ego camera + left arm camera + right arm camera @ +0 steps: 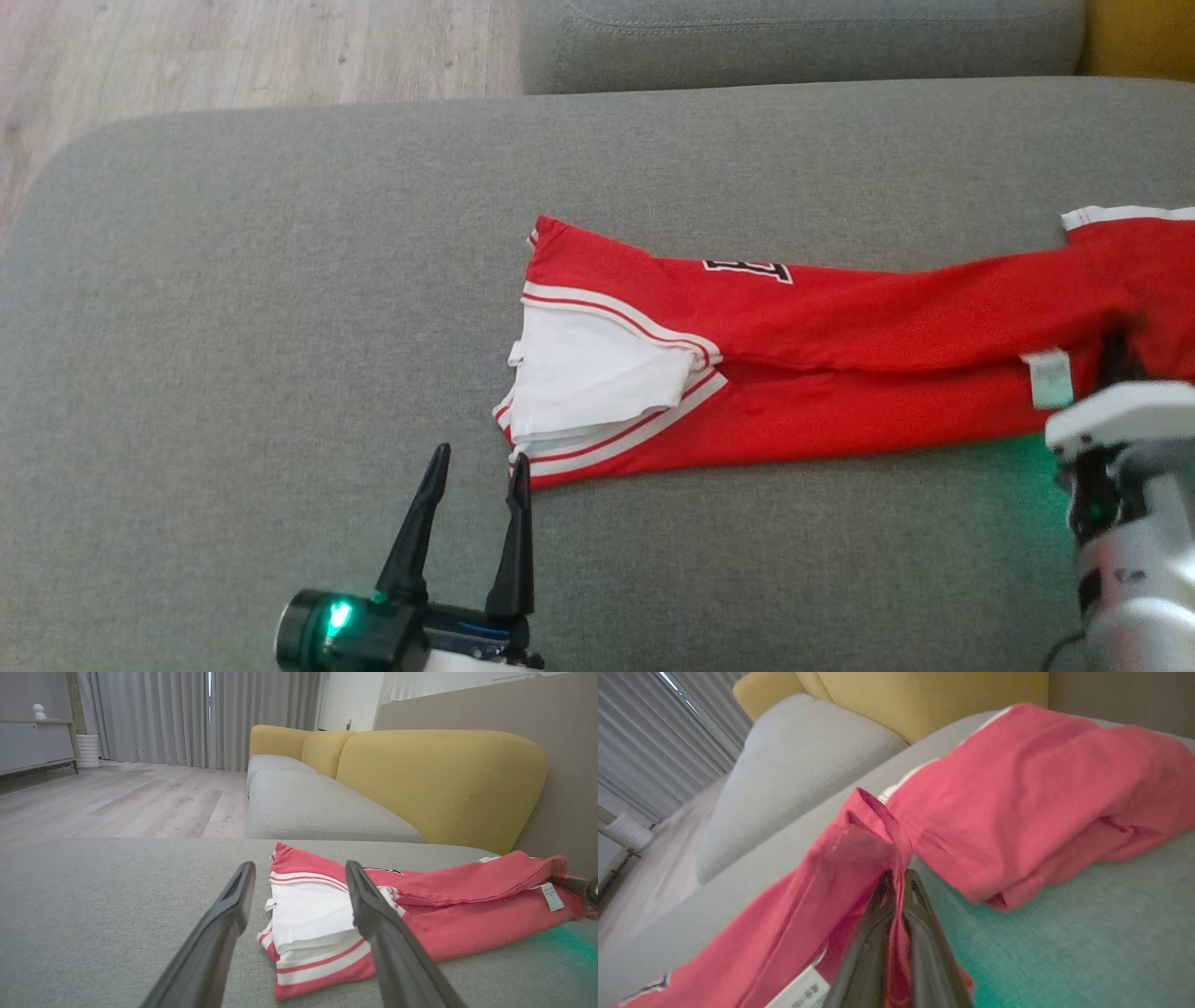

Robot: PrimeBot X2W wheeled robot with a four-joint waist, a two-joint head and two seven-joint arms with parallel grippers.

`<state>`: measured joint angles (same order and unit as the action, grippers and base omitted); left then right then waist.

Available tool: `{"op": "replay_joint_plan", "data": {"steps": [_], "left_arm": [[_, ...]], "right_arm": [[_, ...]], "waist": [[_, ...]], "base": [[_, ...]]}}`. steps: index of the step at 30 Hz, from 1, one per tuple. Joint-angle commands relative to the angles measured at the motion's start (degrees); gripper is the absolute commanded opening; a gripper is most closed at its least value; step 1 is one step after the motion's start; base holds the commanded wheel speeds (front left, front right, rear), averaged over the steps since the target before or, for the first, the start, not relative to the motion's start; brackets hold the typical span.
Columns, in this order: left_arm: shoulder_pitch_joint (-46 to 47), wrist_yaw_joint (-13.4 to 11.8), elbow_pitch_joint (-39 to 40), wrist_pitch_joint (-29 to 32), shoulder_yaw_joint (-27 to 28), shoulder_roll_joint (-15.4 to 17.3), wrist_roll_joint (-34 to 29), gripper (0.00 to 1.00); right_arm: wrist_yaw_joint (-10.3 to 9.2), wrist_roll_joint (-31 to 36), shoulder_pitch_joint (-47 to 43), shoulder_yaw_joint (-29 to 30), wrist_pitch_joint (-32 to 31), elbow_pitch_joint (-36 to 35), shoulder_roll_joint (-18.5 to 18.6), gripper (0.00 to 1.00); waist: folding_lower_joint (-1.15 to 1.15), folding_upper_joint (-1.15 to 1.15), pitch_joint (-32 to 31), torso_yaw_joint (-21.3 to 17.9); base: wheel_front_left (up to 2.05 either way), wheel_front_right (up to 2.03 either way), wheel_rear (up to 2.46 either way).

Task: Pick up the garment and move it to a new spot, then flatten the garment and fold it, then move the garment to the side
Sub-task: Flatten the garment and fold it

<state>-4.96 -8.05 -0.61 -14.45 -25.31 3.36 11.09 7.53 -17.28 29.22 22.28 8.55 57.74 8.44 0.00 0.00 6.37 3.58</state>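
As it lies, garment (840, 373) red, white-trimmed, perhaps folded lengthwise.

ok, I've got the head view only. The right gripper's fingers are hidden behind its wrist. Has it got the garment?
Observer: Yes. In the right wrist view the right gripper is shut on a raised fold of the red garment.
Operator: What's past my right edge?
Observer: The rest of the garment lies spread on the grey cushion, a little rumpled.
Operator: Left side lined up?
Observer: In the left wrist view the left gripper is open, with the garment's white, striped end framed between its fingers. I can't tell whether they touch.
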Motion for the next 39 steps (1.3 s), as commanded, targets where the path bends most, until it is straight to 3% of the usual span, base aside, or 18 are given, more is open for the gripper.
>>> {"op": "replay_joint_plan", "data": {"steps": [1, 10, 16, 24, 35, 37, 39], "left_arm": [[0.82, 0.25, 1.89, -0.55, 2.39, -0.48, -0.42, 1.0], [0.4, 0.37, 1.4, -0.55, 2.05, -0.48, -0.16, 1.0], [0.41, 0.48, 1.35, -0.55, 1.62, -0.48, -0.03, 1.0], [1.0, 0.63, 1.02, -0.55, 0.63, -0.48, 0.09, 1.0], [2.16, 0.43, 0.52, -0.55, -0.48, -0.48, 0.23, 1.0], [2.2, 0.26, 0.48, -0.55, -0.58, -0.48, 0.37, 1.0], [2.11, 0.09, 0.36, -0.55, -0.55, -0.48, 0.52, 1.0]], "right_arm": [[-0.04, -3.01, 1.13, -3.56, -0.09, -4.37, 0.55, 0.0], [-0.04, -21.39, -2.2, -17.78, -8.78, -28.04, -4.79, 0.0], [-0.04, -29.78, -5.15, -30.18, -10.98, -35.43, -5.52, 0.0], [-0.04, -39.34, -2.45, -48.48, -5.02, -30.32, -5.55, 0.0], [-0.04, -51.78, 6.81, -64.99, 3.43, -16.04, -5.56, 0.0], [-0.04, -54.79, 7.97, -67.83, 4.07, -14.25, -5.56, 1.0], [-0.04, -57.39, 8.72, -70.85, 4.54, -13.3, -5.56, 1.0]], "waist": [[0.0, 0.0, -0.24, -0.19], [0.0, 0.0, -1.99, 2.32], [0.0, 0.0, -2.2, 5.82], [0.0, 0.0, -1.64, 10.44], [0.0, 0.0, -0.68, 14.64], [0.0, 0.0, -0.66, 14.97], [0.0, 0.0, -0.8, 15.02]], "base": [[0.0, 0.0, 0.0], [0.0, 0.0, 0.0], [0.0, 0.0, 0.0], [0.0, 0.0, 0.0], [0.0, 0.0, 0.0], [0.0, 0.0, 0.0], [0.0, 0.0, 0.0]]}}
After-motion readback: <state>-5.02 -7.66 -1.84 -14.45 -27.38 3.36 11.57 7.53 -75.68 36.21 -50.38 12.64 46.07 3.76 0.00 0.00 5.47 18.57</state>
